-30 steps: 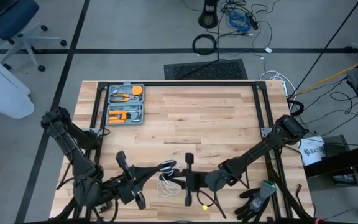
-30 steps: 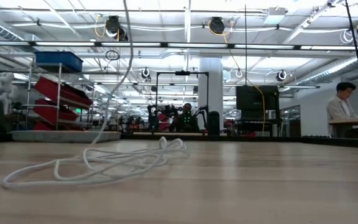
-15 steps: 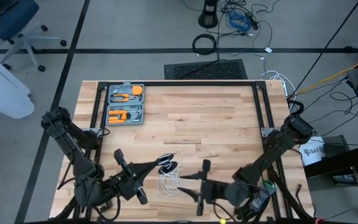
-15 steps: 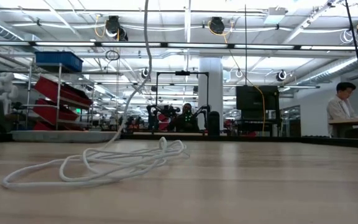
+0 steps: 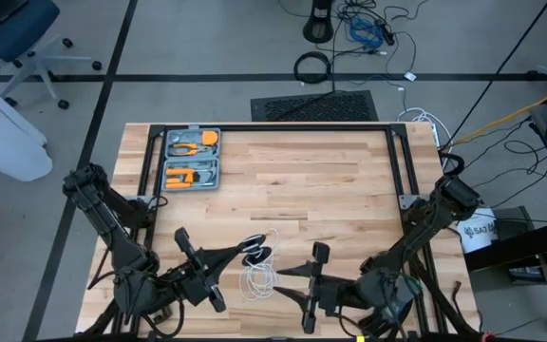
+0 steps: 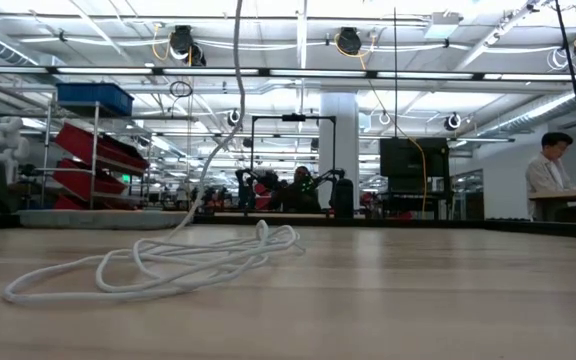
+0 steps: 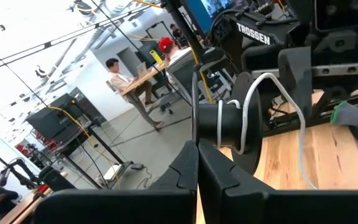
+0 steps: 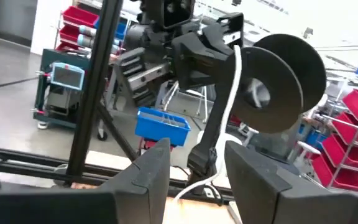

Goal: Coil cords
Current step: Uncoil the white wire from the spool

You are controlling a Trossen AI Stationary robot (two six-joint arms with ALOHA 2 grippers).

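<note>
**A:** Room to move?

**B:** Plenty. Both arms sit at the near edge of the table [image 5: 349,180]. The far half of the wood is bare except for the grey tool case [image 5: 191,159], tucked into the far-left corner just inside the black frame rail [image 5: 273,127]. Centre and far-right are open. A black-and-green glove [image 5: 394,302] lies at the near-right edge, right by the right arm.

**A:** Grippers?

**B:** Left gripper [image 5: 254,252] is near-centre, fingers clamped tight on the reel [image 7: 238,121]. Right gripper [image 5: 310,275] is just to the right of it, apart from it, fingers [image 8: 148,171] spread and holding nothing. Its wrist view shows the reel [image 8: 281,84] up and to the right of the gap.

**A:** Cord?

**B:** Thin white cord [image 5: 257,277], loose tangle of loops on the wood between the two grippers, near edge. In the low view the pile [image 6: 168,262] lies flat, with one strand rising out of it and off the top of the picture. The reel is a small dark spool with round flanges. A turn or so of white cord [image 7: 272,102] goes over its hub, and the rest hangs down to the table.
</note>
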